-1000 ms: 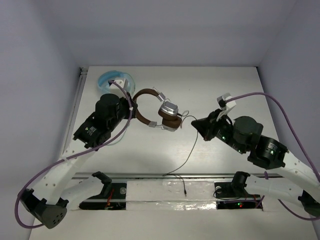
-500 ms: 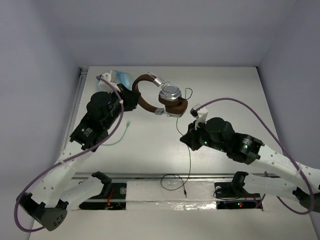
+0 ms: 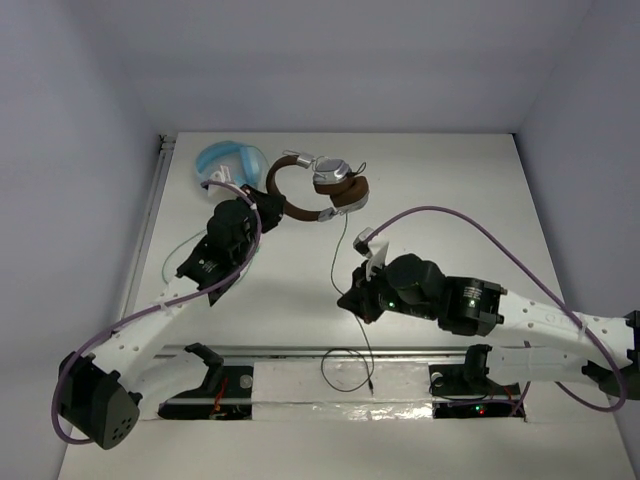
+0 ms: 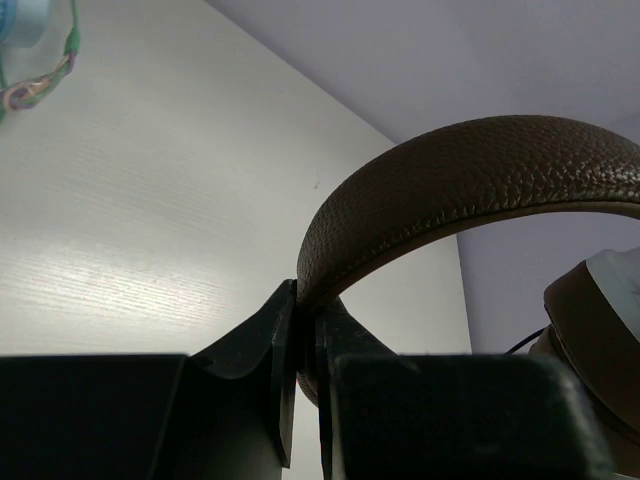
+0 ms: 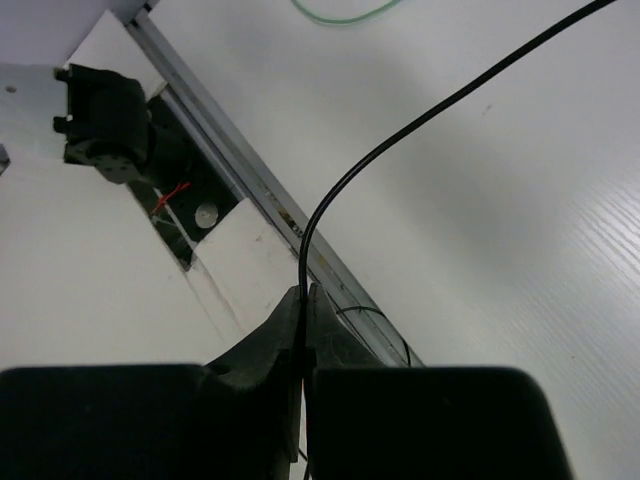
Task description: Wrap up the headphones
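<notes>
The headphones (image 3: 322,188) have a dark brown headband and silver-and-brown ear cups and hang above the far middle of the table. My left gripper (image 3: 270,204) is shut on the headband (image 4: 450,190) and holds them up. One brown ear cup (image 4: 595,340) shows at the right of the left wrist view. The thin black cable (image 3: 335,262) runs from the ear cups down to my right gripper (image 3: 350,304), which is shut on it. In the right wrist view the cable (image 5: 400,140) rises from the closed jaws. Its loose end (image 3: 350,362) loops at the near rail.
The light blue headphones (image 3: 228,160) lie at the far left, and their pale green cable (image 3: 172,252) trails beside my left arm. It also shows in the right wrist view (image 5: 345,14). A metal rail (image 3: 300,350) and the arm bases run along the near edge.
My left gripper has turned the headphones so the ear cups sit a little farther back. My right gripper has slid left and nearer along the cable.
</notes>
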Tool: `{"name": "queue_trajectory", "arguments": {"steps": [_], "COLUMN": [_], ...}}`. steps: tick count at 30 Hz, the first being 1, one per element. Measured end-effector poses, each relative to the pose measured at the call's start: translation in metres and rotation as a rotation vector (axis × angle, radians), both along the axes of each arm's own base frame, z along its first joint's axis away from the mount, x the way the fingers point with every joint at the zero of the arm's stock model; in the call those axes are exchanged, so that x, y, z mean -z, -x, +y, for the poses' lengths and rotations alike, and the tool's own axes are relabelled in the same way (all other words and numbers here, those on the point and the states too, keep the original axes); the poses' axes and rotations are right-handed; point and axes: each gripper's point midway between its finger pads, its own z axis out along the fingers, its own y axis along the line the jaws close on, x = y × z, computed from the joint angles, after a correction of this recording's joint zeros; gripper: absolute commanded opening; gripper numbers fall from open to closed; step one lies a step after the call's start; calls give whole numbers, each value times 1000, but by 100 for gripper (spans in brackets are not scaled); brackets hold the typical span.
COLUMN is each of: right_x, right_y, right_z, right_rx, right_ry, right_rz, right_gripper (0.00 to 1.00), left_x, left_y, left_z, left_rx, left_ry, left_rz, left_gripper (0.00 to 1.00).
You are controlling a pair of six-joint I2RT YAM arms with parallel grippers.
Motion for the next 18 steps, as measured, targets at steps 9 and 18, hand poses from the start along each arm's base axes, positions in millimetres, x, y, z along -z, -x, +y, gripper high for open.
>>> {"name": "queue_trajectory", "arguments": {"steps": [9,18], "right_x": [7,-22], "right_y": [-16,-30], "right_z": [13,19], "right_rx": [74,112], "right_ry": [87,159], "right_rz": [-7,-40], "right_gripper": [0,0], "left_x": [12,78], "left_y": [13,45], "left_z": [-11,-11], "left_rx": [-49,15], "left_ry": [-76,-355], "left_rz": [-11,103], "left_gripper": [0,0]}}
